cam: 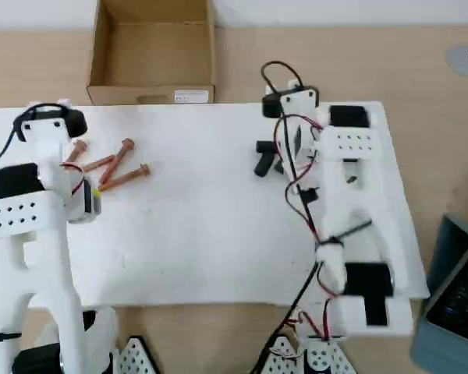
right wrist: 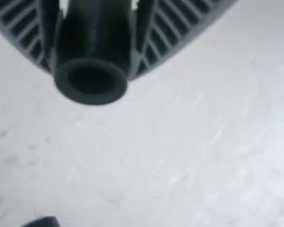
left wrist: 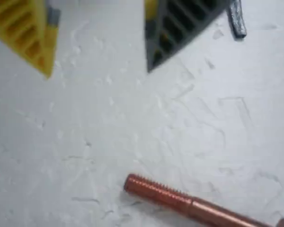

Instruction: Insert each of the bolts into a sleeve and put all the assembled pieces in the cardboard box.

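Right end effector clenched on sleeve; left end effector released, bolts at its 1 o'clock. Grab one mid-shank, threads clear.

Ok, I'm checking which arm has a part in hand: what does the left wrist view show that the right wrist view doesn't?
Left wrist view: the left gripper is open over the mat with nothing between its fingers, and a copper bolt lies on the mat with its threaded end visible.
Right wrist view: the right gripper is shut on a black sleeve, whose hollow end faces the camera.
Both: the white mat underneath.
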